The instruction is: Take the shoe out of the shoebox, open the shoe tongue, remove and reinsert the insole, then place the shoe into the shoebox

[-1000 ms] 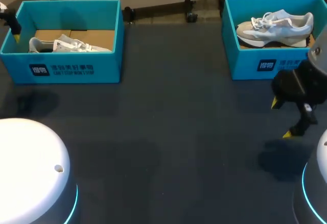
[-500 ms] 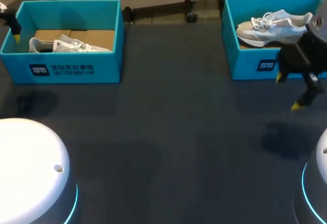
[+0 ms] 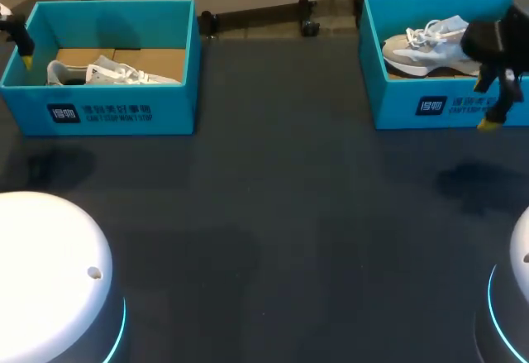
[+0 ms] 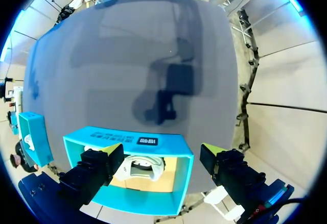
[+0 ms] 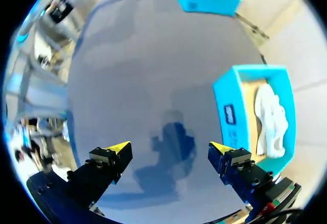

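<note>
**Right pincer**: fingers spread wide, nothing between them. It hangs in the air over the near wall of the right shoebox, at the shoe's heel end. In its own wrist view the box lies beside one finger, not between the two.

**Right shoe**: pale sneaker with white laces, inside the right shoebox and untouched. The toe appears to point towards the table's middle.

**Left pincer**: fingers wide apart and empty, at the outer end of the left shoebox. A second pale shoe, the left shoe, lies inside, ahead of the fingers.

**Step in hand (judged):** the first one, taking a shoe out. No grip has been made.

**Next move calls for:** bringing the right pincer over the box opening, lowering it past the near wall and closing on the shoe's upper, likely near the heel.

**Around:** dark table; white arm bases at the near corners.

**In the way:**
- The box walls hem the shoe in, and the near wall sits right under the fingers.
- Loose laces may snag.
- A light box may rise with the shoe.
</note>
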`<action>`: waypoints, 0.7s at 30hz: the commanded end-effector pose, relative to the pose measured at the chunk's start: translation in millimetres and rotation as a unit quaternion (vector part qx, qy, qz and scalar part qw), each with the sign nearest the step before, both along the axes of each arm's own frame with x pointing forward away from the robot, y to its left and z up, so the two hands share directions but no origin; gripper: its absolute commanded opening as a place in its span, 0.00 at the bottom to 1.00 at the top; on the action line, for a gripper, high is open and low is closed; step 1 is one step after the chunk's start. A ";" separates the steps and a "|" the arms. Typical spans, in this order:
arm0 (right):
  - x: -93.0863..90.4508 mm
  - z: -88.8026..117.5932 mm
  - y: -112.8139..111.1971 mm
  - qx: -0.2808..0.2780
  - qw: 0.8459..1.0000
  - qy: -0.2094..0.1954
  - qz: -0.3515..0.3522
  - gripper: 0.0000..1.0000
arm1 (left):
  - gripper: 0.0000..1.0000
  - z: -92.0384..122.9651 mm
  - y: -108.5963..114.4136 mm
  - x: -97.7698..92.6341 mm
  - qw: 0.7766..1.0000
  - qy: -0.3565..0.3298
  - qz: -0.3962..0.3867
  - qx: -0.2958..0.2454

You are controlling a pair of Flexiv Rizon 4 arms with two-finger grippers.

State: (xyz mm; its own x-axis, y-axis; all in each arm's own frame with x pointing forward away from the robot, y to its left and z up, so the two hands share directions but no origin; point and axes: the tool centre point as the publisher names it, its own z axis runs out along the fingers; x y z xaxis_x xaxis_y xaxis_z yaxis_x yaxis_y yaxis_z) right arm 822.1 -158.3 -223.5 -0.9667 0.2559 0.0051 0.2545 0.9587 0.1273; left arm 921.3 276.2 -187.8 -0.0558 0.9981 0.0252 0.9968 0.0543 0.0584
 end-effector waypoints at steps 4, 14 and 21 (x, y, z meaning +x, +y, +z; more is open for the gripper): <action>38.7 -1.2 -27.3 0.081 0.971 -0.008 -0.225 1.00 | 1.00 0.1 0.2 -0.7 1.000 -0.001 0.000 0.001; 38.7 -1.2 -27.3 0.081 0.971 -0.008 -0.225 1.00 | 1.00 0.1 0.2 -0.7 1.000 -0.001 0.000 0.001; 81.3 0.1 -39.8 -0.016 0.945 -0.064 -0.321 1.00 | 1.00 0.1 0.2 -0.7 1.000 -0.001 0.000 0.001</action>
